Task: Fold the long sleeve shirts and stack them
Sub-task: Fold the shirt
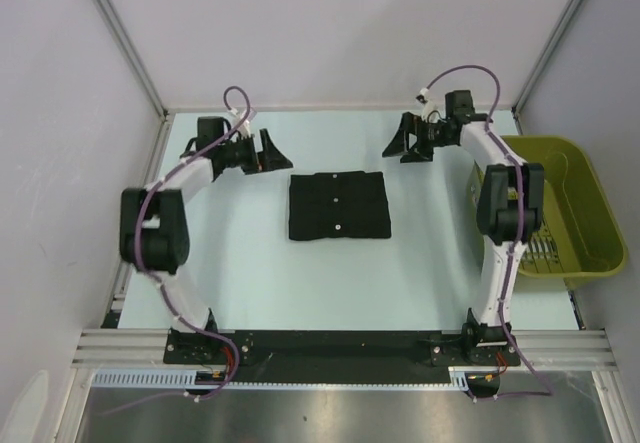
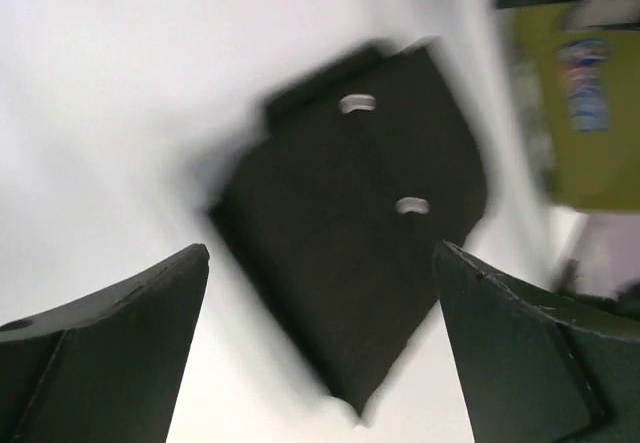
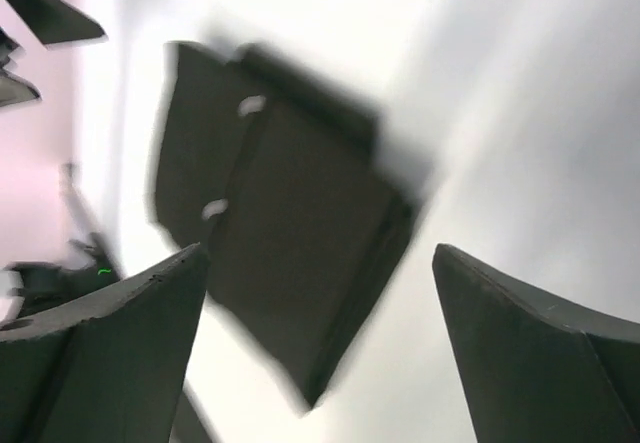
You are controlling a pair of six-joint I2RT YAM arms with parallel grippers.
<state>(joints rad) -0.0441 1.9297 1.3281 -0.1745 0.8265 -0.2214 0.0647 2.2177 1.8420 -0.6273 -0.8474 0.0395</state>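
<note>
Black fingers of the left gripper fill the bottom corners of its blurred wrist view, spread wide with nothing between them. The right gripper stands just as wide and empty. Seen from above, the 2 grippers hang over the far part of the table, well apart. The folded black shirt bundle lies flat mid-table, between them and touching neither. Its layer count cannot be told. An olive-green basket sits at the table's right edge, beside the right arm.
</note>
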